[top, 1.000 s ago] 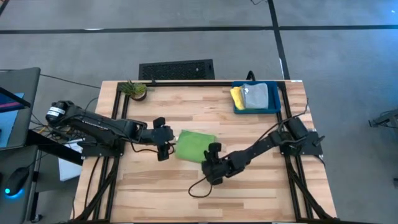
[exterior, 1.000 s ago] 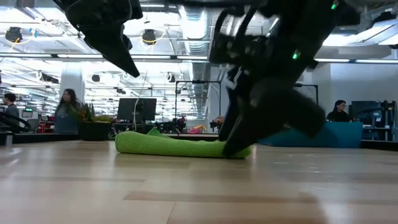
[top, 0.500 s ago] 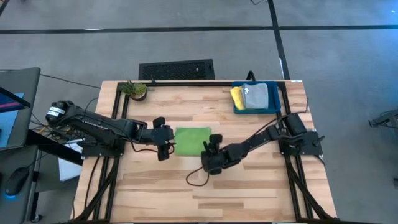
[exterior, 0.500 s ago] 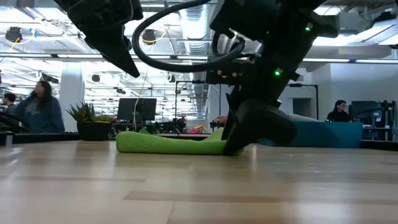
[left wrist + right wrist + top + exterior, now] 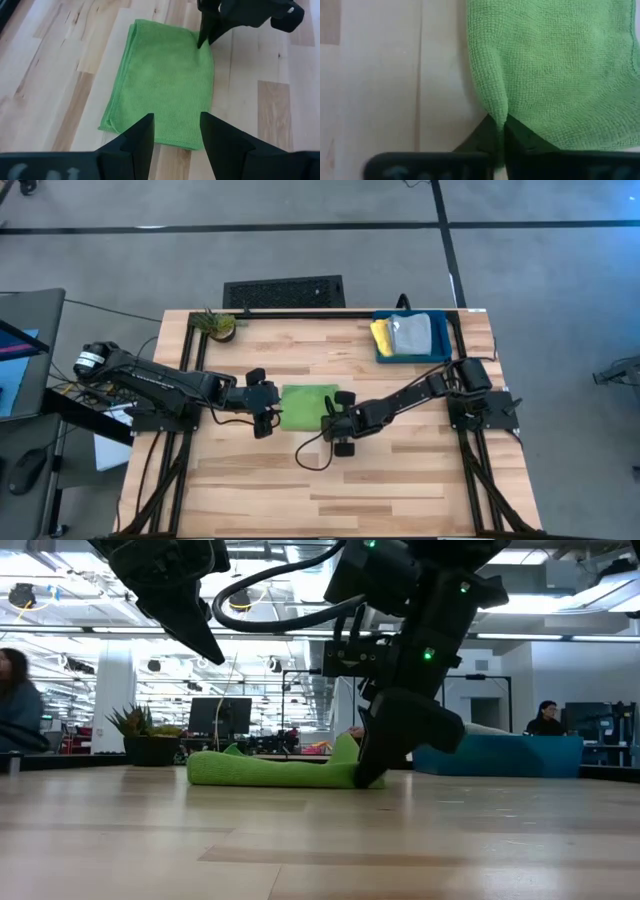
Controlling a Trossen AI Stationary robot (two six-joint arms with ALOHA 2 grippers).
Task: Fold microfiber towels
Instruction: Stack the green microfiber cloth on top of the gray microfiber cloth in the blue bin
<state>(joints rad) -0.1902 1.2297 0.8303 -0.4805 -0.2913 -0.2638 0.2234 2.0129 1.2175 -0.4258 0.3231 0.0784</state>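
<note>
A lime green microfiber towel (image 5: pixel 306 406) lies folded flat in the middle of the table, also in the left wrist view (image 5: pixel 165 80) and the low view (image 5: pixel 265 772). My right gripper (image 5: pixel 336 414) is shut on its right edge, fingertips down at the table (image 5: pixel 366 776). To the towel's left, my left gripper (image 5: pixel 176 124) hangs open above the table (image 5: pixel 267 414), pointing toward the towel and touching nothing. Yellow and grey towels (image 5: pixel 405 335) lie in the blue bin. My right gripper pinches the green towel's right edge (image 5: pixel 497 111), close to its near corner, between its two fingers. The fingers (image 5: pixel 203 42) slant down from the table's right. The cloth is gathered into a small raised ridge at the fingertips. The towel's other parts lie flat on the table.
A dark blue bin (image 5: pixel 385 356) stands at the far right corner. A small potted plant (image 5: pixel 217 325) sits at the far left. The right arm's cable loops over the bare wood (image 5: pixel 312 458) nearer than the towel.
My right gripper has moved from the towel's near right side toward the table's far edge, ending on the towel's right edge. The towel, skewed a second ago, now lies square, with a small peak raised at the fingertips.
</note>
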